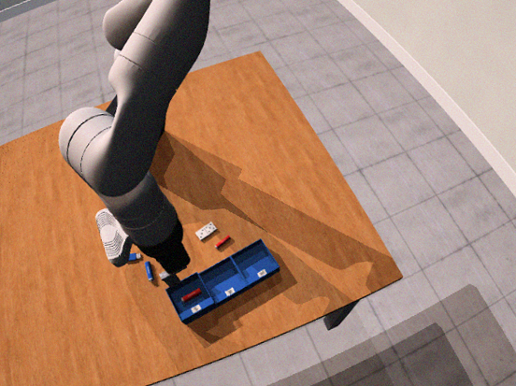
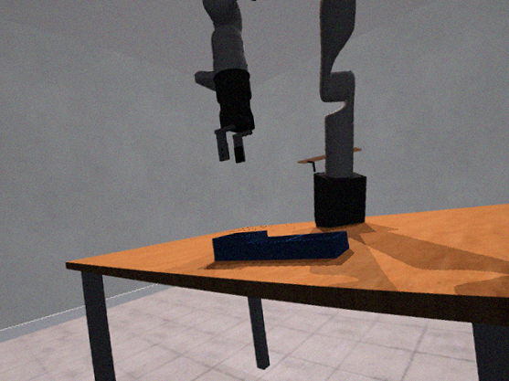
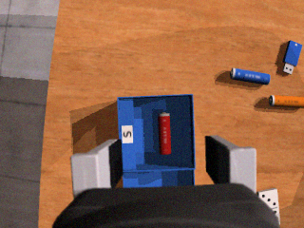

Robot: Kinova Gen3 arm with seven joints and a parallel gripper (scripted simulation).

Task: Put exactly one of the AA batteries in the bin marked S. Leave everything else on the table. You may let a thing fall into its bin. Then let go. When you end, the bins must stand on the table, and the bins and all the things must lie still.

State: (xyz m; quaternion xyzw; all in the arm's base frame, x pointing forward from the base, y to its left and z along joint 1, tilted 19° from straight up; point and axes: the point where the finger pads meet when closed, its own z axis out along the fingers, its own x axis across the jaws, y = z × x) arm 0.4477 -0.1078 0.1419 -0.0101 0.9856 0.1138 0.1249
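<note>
Red AA battery [image 3: 164, 133] lies flat inside the bin marked S [image 3: 142, 105], lengthwise on the bin floor, apart from the walls as far as we can see. We read the white "S" label [image 3: 126, 134] on the bin's wall in the wrist view. In the top view the same battery [image 1: 190, 294] sits in the end compartment of a blue three-part bin row [image 1: 240, 280], nearest the arm; each compartment carries a small white label, the other two unreadable.

Gripper [image 2: 230, 149] hangs well above the bin row [image 2: 280, 247] in the exterior view, pointing down, fingers spread as wide as they go w/ nothing between them. In the wrist view we see both fingers flanking the S bin from above, not touching it.

On the table [image 1: 41, 286] beside the bin: blue AA battery [image 3: 250, 76], orange AA battery [image 3: 286, 101] cut by the frame edge, blue USB stick [image 3: 292, 55], white domino [image 3: 269, 199] partly hidden by the gripper body. A second red battery [image 1: 223, 242] lies near the domino [image 1: 206, 230] in the top view. We also note a white ribbed object [image 1: 110, 237] by the arm; can't identify it.
</note>
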